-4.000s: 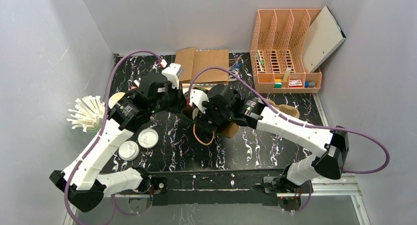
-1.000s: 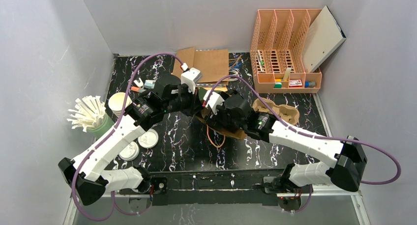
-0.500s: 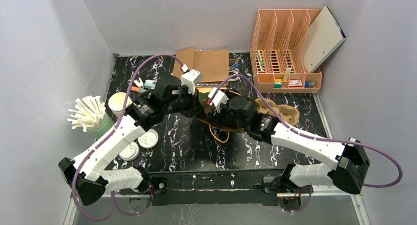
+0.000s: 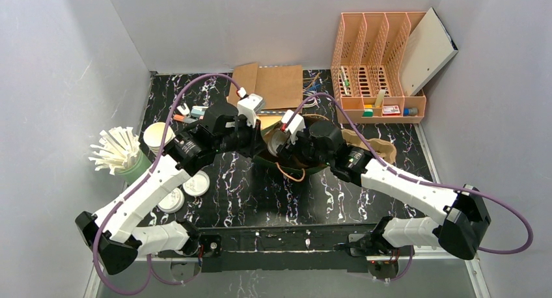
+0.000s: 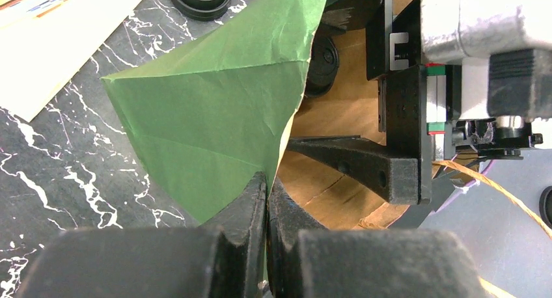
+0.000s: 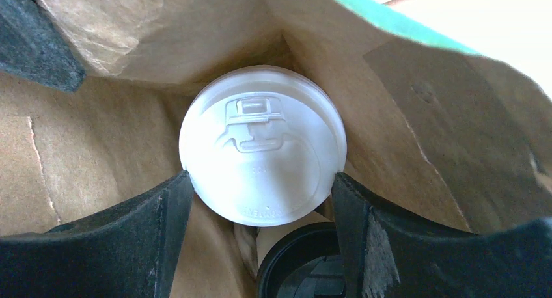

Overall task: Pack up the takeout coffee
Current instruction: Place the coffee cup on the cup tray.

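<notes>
A green paper bag [image 5: 215,96] with a brown inside lies open at the table's middle [image 4: 263,159]. My left gripper [image 5: 268,189] is shut on its rim and holds the mouth open; it also shows in the top view [image 4: 258,139]. My right gripper [image 6: 259,200] is inside the bag, its fingers [image 6: 163,213] closed against both sides of a coffee cup with a white lid [image 6: 262,145]. A second cup with a black lid [image 6: 306,262] sits in the bag just below it. In the top view the right gripper [image 4: 281,146] is hidden in the bag mouth.
A brown cup carrier [image 4: 376,148] lies right of the bag. Two white lids [image 4: 195,183] and a paper cup [image 4: 156,135] are at the left, with a green cup of straws [image 4: 120,151]. Flat cardboard [image 4: 273,86] and an orange organizer [image 4: 377,64] stand at the back.
My right gripper has brought the white-lidded cup into view in the bag mouth. My left gripper has kept its pinch on the rim and barely moved.
</notes>
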Robot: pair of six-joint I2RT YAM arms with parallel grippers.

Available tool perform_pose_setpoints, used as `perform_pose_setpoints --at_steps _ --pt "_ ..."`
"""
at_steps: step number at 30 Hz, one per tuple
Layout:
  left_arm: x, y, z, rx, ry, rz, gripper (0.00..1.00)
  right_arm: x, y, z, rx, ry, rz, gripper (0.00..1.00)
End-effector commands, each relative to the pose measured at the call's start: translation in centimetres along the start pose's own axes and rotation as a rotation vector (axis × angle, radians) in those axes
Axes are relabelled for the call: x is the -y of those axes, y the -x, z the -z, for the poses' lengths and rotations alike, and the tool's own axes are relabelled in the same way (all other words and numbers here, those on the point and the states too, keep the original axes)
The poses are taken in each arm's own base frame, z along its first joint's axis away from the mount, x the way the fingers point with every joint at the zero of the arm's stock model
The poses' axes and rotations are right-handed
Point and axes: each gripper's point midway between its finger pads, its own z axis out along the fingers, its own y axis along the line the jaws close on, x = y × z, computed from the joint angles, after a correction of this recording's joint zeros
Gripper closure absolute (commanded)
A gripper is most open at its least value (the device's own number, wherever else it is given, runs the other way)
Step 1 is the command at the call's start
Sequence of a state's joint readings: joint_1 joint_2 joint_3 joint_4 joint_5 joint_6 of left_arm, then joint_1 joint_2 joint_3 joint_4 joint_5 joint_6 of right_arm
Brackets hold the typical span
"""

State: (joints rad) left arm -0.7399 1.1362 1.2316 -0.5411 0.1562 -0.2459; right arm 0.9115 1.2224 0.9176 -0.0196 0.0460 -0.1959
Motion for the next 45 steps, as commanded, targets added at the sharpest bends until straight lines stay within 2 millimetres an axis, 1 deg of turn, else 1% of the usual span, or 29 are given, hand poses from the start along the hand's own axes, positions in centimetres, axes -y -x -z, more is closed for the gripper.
perform_pose_setpoints --at_steps 1,2,3,5,8,13,18,20,22,26,32,34,39,44,45 --pt "0.2 -0.5 1.2 0.006 -0.002 -0.007 1.0 -0.3 1.3 0.1 0.055 0.025 -0.022 0.6" --pt "0.2 -0.6 1.2 0.003 0.0 -0.003 1.0 -0.3 1.1 0.0 0.04 0.027 0.0 0.61" --pt "0.0 -0.7 1.2 -0.001 0.006 0.001 1.0 -0.8 0.0 0.0 -0.015 0.06 0.014 0.63" --pt "-0.2 -1.0 1.2 -0.008 0.024 0.012 1.0 -0.9 -0.5 0.2 -0.074 0.08 0.028 0.65" --pt "-0.4 -1.4 1.2 -0.013 0.032 0.026 1.0 -1.3 -0.8 0.6 -0.128 0.112 0.026 0.65" --pt "-0.6 -2.0 1.0 -0.024 0.033 0.028 1.0 -1.7 -0.6 1.2 -0.2 0.141 0.006 0.66" --pt "-0.4 -2.3 0.5 -0.029 0.013 0.03 1.0 -2.3 -1.6 1.0 -0.284 0.174 0.017 0.68" --pt "-0.4 -2.5 0.4 -0.033 0.016 0.033 1.0 -2.7 -1.7 0.9 -0.303 0.189 0.025 0.68" --pt "-0.6 -2.5 0.3 -0.033 0.026 0.037 1.0 -3.0 -1.9 0.9 -0.323 0.202 0.03 0.68" --pt "-1.4 -1.7 0.5 -0.007 0.083 0.057 1.0 -3.3 -2.0 0.9 -0.342 0.218 0.05 0.69" --pt "-3.4 -1.7 1.0 -0.004 0.21 0.099 1.0 -3.8 -2.4 0.3 -0.355 0.235 0.074 0.69" --pt "-3.5 -1.7 1.0 -0.008 0.218 0.102 1.0 -3.9 -2.8 0.0 -0.365 0.237 0.083 0.7" --pt "-3.5 -1.7 1.2 -0.006 0.222 0.11 1.0 -3.4 -3.5 -1.0 -0.414 0.21 0.098 0.7" --pt "-3.5 -1.6 1.2 -0.003 0.227 0.117 1.0 -3.5 -4.1 -1.3 -0.454 0.209 0.102 0.7" --pt "-3.5 -1.6 1.2 -0.002 0.225 0.118 1.0 -3.1 -4.3 -1.3 -0.462 0.19 0.109 0.7"
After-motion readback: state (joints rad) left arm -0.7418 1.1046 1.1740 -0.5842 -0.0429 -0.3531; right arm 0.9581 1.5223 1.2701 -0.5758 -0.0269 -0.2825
